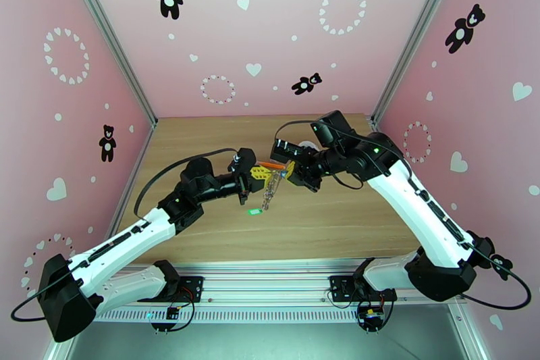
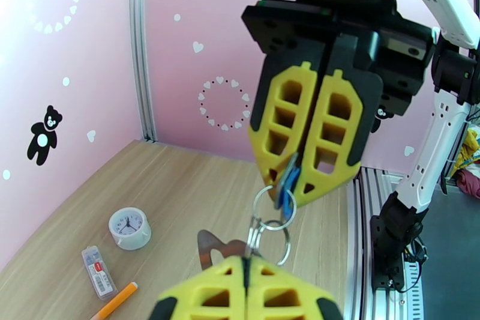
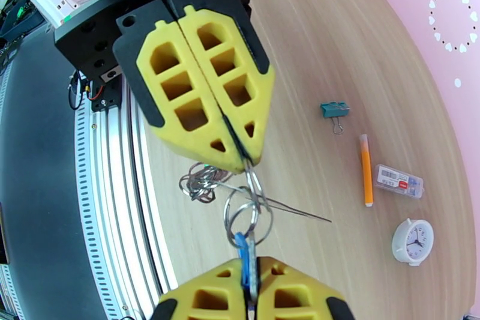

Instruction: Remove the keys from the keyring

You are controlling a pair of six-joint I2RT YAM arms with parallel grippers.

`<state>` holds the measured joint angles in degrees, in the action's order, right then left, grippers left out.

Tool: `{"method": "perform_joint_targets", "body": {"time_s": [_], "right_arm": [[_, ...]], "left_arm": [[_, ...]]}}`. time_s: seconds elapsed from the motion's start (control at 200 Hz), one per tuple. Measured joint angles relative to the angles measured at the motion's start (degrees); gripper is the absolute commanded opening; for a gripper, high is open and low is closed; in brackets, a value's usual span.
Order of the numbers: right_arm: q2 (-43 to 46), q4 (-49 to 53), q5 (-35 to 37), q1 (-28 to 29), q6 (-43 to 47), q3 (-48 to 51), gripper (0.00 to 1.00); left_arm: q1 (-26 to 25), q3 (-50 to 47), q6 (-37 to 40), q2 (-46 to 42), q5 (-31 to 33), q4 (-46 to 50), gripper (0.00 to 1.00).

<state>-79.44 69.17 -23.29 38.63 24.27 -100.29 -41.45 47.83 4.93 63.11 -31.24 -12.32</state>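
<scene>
Grippers are facing each other above the desk (image 1: 351,219): the left gripper (image 2: 245,264) is clamping the keyring (image 2: 257,236) by its rings while the right gripper (image 3: 251,273) is pinching the blue key (image 3: 242,249), likely to work it off; the green key (image 1: 254,212) is hanging below.

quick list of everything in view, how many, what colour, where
blue key: 1, blue, pinched in the right end effector
green key: 1, bright green, hanging from the keyring
keyring: 1, grey metal rings and chain, between both end effectors
clock: 1, white, on table
case: 1, clear, near the clock
pen: 1, orange, beside the case
binder clip: 1, teal, near the pen
table: 1, light wood
left end effector: 1, yellow fingers, shut on keyring
right end effector: 1, yellow fingers, shut on blue key
</scene>
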Motion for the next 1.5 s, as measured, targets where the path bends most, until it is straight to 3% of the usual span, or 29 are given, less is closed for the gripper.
{"method": "perform_joint_targets", "body": {"time_s": [0.37, 0.541, 0.736, 0.986, 1.281, 1.496], "right_arm": [[0.00, 0.09, -2.23, -0.02, -5.38, 0.00, 0.00], [0.00, -0.02, -7.69, -1.11, -9.88, 0.00, 0.18], [0.33, -2.36, -17.86, -6.40, -17.07, 0.07, 0.27], [6.05, -14.97, -24.50, -10.10, -34.45, 8.57, 0.50], [13.90, -34.29, -21.11, -10.64, -57.29, 21.35, 0.55], [13.33, -39.15, -19.93, -10.64, -64.48, 23.26, 0.54]], "left_arm": [[0.00, 0.57, -0.48, -0.24, -0.22, -0.61, 0.00], [0.00, 0.57, -0.44, -0.28, 0.13, -1.60, 0.00], [0.00, 0.79, 0.00, -0.28, 0.17, -2.03, 0.00], [0.00, 2.14, 1.22, -0.24, 0.28, -2.23, 0.00], [0.00, 3.28, 1.99, 1.68, 0.42, -2.51, 0.00], [0.00, 3.48, 1.97, 2.82, 1.92, -3.61, 0.00]]}}
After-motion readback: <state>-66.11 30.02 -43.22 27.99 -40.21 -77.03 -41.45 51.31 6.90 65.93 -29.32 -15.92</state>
